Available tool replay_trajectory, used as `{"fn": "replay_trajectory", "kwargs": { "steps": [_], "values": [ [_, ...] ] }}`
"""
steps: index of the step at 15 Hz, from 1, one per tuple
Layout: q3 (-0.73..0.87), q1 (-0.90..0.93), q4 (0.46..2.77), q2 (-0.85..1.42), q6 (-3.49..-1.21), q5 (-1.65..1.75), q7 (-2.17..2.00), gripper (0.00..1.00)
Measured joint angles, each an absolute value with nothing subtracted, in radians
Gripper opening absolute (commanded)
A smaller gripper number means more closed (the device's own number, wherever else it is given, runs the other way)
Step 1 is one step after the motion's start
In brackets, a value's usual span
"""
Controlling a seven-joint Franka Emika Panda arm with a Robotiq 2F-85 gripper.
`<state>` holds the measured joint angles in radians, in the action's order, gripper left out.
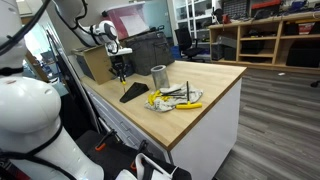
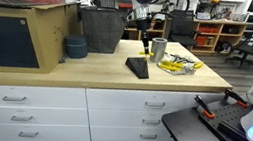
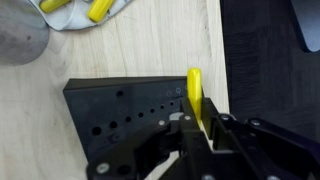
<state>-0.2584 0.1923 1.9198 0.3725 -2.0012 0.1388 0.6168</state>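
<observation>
1. Clamping a slim yellow plastic-handled tool [image 3: 195, 95] between fingers [image 3: 222, 130] clenched on it from both sides. Showing in the wrist view as a narrow yellow strip pinched in the gap.
2. Holding the tool upright above a black wedge-shaped block with rows of round holes [image 3: 120, 110]. Probably keeping the tool in line with the holes by this vertical hold. Cannot tell whether the tip touches the block, being hidden under the handle.
3. Resting the block [image 2: 138, 67] on the pale wooden counter [image 2: 76, 68], towards the drawer-side edge. Turning its sloped, drilled face up, seemingly to leave the holes reachable from above.
4. Standing just beyond the block, upright and apart from it: a dull metal cylindrical cup [image 1: 159, 76].
5. Lying beside the cup, towards the counter's end: a loose heap of yellow-handled hand tools on a pale sheet [image 1: 175, 98], probably spread flat to keep each handle free to pick out.
6. Keeping to the back edge, well away from the fingers: a dark grey bin [image 2: 100, 28].
</observation>
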Motion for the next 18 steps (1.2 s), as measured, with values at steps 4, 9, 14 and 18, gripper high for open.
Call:
{"fn": "replay_trajectory", "kwargs": {
  "steps": [4,9,14,18],
  "values": [
    [-0.258,0.192,1.919,0.376,-2.002,0.139,0.617,0.04],
    [-0.258,0.193,1.914,0.376,-2.002,0.139,0.617,0.04],
    [-0.259,0.195,1.902,0.376,-2.002,0.139,0.617,0.04],
    [-0.259,0.195,1.902,0.377,-2.002,0.139,0.617,0.04]
  ]
}}
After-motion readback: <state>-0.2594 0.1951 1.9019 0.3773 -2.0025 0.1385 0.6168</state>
